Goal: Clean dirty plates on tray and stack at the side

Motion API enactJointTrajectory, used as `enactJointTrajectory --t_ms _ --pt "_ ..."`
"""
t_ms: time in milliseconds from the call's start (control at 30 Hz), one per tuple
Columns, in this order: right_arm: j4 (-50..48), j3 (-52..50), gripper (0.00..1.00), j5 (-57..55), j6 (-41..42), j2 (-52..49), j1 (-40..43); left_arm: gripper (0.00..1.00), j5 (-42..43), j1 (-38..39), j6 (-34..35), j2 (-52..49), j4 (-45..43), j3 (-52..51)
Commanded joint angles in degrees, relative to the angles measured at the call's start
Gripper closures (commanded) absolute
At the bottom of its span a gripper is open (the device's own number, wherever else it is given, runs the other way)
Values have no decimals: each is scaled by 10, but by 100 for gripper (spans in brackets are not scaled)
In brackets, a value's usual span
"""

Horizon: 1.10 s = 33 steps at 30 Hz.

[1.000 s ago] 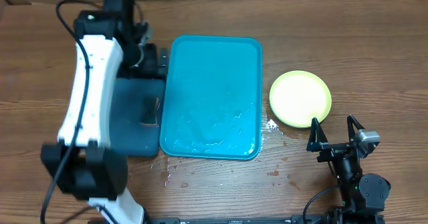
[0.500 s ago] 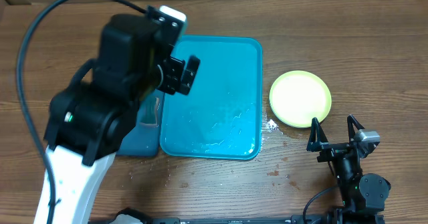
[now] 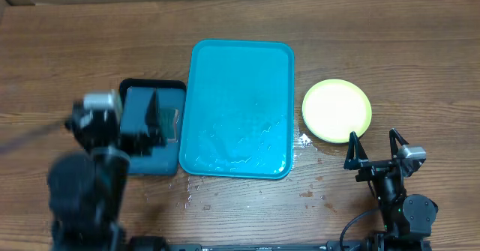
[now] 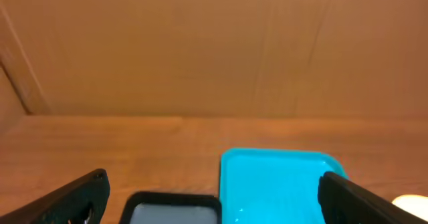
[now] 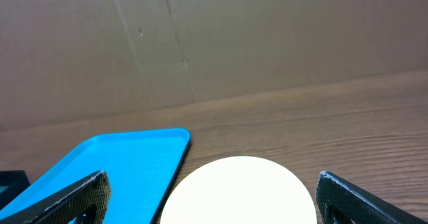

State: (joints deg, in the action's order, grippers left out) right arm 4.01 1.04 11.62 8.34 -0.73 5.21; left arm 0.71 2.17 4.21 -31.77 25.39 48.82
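Note:
The cyan tray [image 3: 240,71] lies at the table's middle, wet and with no plate on it; it also shows in the left wrist view [image 4: 281,180] and the right wrist view [image 5: 114,164]. A yellow-green-rimmed plate [image 3: 337,110] with a pale, clean top lies on the table right of the tray, also in the right wrist view [image 5: 241,190]. Whether other plates lie under it I cannot tell; no blue plate shows. My left gripper [image 3: 139,121] [image 4: 214,204] is open and empty above the black tray. My right gripper [image 3: 373,147] [image 5: 214,200] is open and empty just in front of the plate.
A smaller black tray [image 3: 154,161] [image 4: 174,207] lies against the cyan tray's left side, with a small grey item at its right edge. Water drops lie on the wood near the cyan tray's front corners [image 3: 306,140]. A cardboard wall stands behind the table.
My left arm has swung from above the cyan tray's back left down to the front left, uncovering the black tray. The right arm and the plate have not moved.

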Motion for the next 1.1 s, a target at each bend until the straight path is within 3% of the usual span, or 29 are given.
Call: enactJointTrajectory --t_ms 0,300,467,733,1067 --pt "-4 -6 0 -4 2 6 0 0 17 -4 16 107 -48 -126" --pt "-4 -6 0 -4 2 6 0 0 8 -6 23 313 -214 -378" --pt "-4 -6 0 -4 2 6 0 0 -7 -11 24 316 -329 -481" --pt "-4 -6 0 -4 2 6 0 0 -8 -39 26 316 -212 -486" --pt "-4 -6 0 -4 2 6 0 0 -9 -39 26 311 -209 -485"
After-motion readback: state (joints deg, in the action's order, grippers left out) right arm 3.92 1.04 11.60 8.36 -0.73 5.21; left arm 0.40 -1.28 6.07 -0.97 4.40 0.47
